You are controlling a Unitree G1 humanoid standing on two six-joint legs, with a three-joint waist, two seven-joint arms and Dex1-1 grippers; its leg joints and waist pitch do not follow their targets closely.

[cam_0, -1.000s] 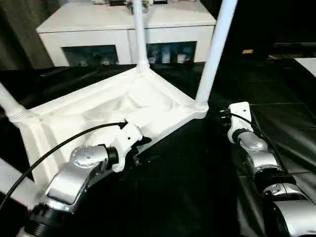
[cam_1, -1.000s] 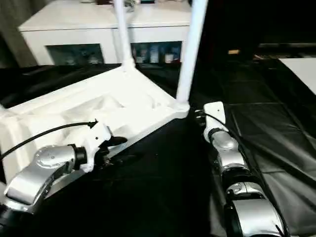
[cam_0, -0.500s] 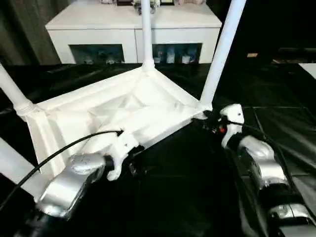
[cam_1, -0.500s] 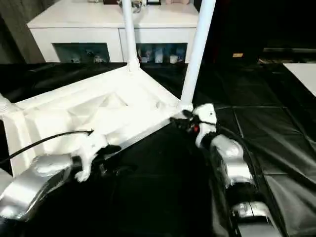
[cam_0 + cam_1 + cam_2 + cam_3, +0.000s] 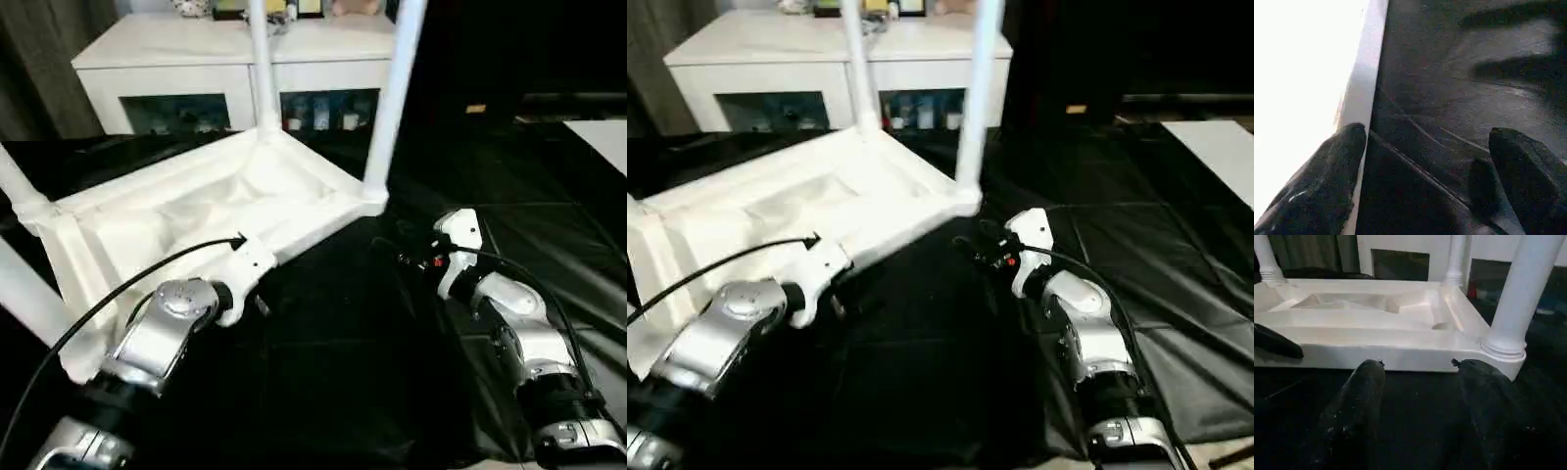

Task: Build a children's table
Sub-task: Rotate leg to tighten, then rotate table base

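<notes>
Presently the small all-white plastic children's table (image 5: 225,201) lies upside down on the black floor covering (image 5: 343,372), legs up; left gripper (image 5: 1425,181) wide open by its rim, right gripper (image 5: 1418,396) part open, empty; risk: a careless nudge could tip it.

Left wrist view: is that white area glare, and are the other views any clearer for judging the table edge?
Left wrist view: the children's table is blown out to flat white, its rim a grey band, and the left gripper's fingers are soft. Right wrist view: evenly lit, with ribs and a leg collar readable. Left eye view: usable, with some glare on the underside.
</notes>
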